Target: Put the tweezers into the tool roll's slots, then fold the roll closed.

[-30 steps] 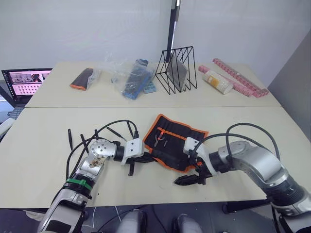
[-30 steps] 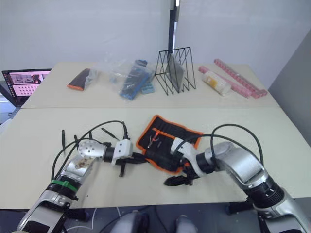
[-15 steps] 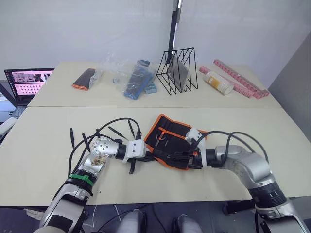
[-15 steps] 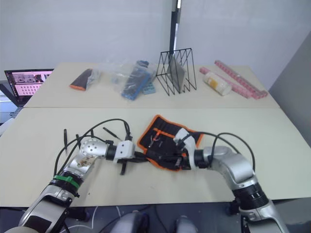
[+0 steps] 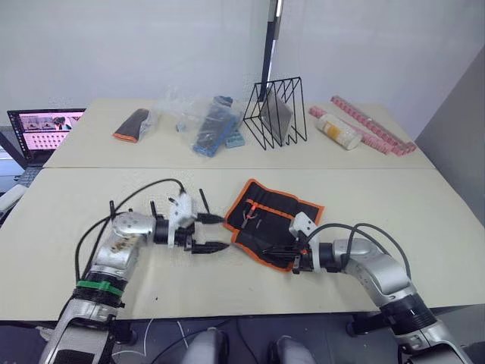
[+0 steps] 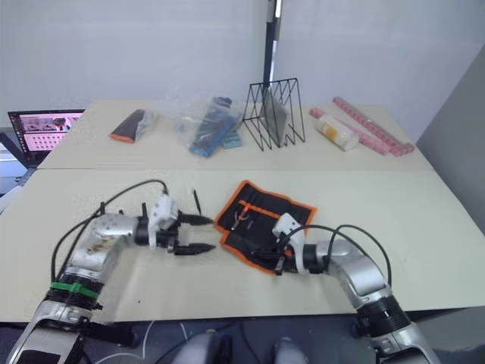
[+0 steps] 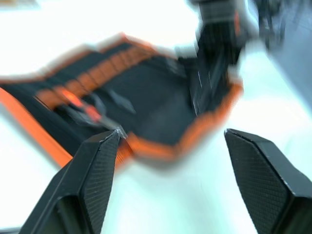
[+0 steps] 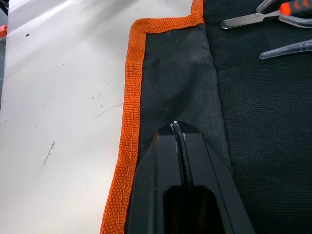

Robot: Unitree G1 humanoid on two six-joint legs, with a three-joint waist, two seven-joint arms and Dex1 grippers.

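**Tool roll: right gripper has the near edge, left one hangs empty**

Head views: the tool roll [image 5: 274,221] lies open, mid-table on the near table [image 5: 394,197], orange binding all round. A few loose tweezers [image 5: 203,202] lie to its left, near the left arm. The left gripper [image 5: 216,233] hovers just left of the roll, jaws spread and empty. The right gripper [image 5: 294,264] sits at the roll's near edge.

Left wrist view: both fingers [image 7: 95,175] stand wide apart with nothing between, the roll just beyond.

Right wrist view: jaws are pressed together on the fabric, close to the orange binding [image 8: 129,141]. I can't tell if they're pinching it or just pressing down. Silver tools [image 8: 248,18] already lie further in.

My take: keep that edge pinned flat so the slots stay open, and have the left grab a tweezer from the middle, tip pointing at a slot.
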